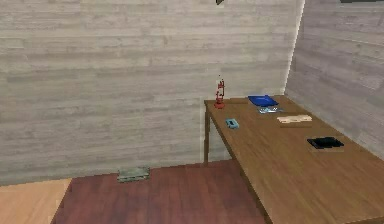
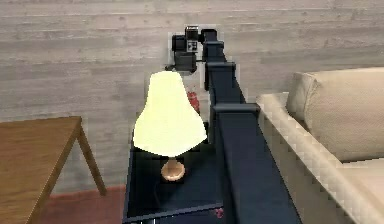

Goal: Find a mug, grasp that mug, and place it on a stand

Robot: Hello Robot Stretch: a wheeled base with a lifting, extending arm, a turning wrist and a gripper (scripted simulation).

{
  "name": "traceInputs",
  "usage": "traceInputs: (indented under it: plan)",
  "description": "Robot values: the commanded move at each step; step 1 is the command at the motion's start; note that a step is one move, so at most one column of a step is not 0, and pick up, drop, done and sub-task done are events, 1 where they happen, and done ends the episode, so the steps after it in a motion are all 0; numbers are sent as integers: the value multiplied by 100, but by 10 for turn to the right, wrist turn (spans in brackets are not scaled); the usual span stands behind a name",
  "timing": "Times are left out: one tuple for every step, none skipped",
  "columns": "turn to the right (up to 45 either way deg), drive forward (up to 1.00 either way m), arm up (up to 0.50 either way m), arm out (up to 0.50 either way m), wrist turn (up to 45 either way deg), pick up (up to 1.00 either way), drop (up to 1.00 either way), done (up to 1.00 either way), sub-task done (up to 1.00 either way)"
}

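Arm side view: the arm [image 2: 235, 140] reaches out along the dark stand [image 2: 145, 195]. The gripper [image 2: 183, 58] is at its far end, at 12 o'clock of the lamp [image 2: 170, 115], against the plank wall [image 2: 80, 60].

Jaw state: cannot tell from these pictures. Load: cannot tell whether anything is held, since the shade top sits just under the gripper's end.

Mug: location not confirmed. A small reddish blob [image 2: 192, 98] lies at the shade's 2 o'clock, between shade and arm. It may be the mug, but it is too small and too hidden to call.

Surroundings: sofa [image 2: 330, 130] at 3 o'clock of the arm, wooden table [image 2: 35, 140] at 9 o'clock of the lamp. In the forward view, a long table [image 1: 290, 170] carries a red bottle-like thing [image 1: 219, 92] at its 11 o'clock corner.

Risks (judgement):
1. Lamp strike. Arm and gripper run just beside the shade, so any lowering or sideways wrist turn could topple the lamp.
2. Blind grasp. With the blob half hidden, the fingers may push it away rather than take it.
3. Placement. The lamp takes the stand's middle, so a mug set on the narrow margin could fall off the edge.
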Motion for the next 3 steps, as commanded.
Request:
traceInputs:
  plan:
    - [0,0,-18,0,0,0,0,0,0]
    - [0,0,-32,0,0,0,0,0,0]
    - [0,0,0,0,0,0,100,0,0]
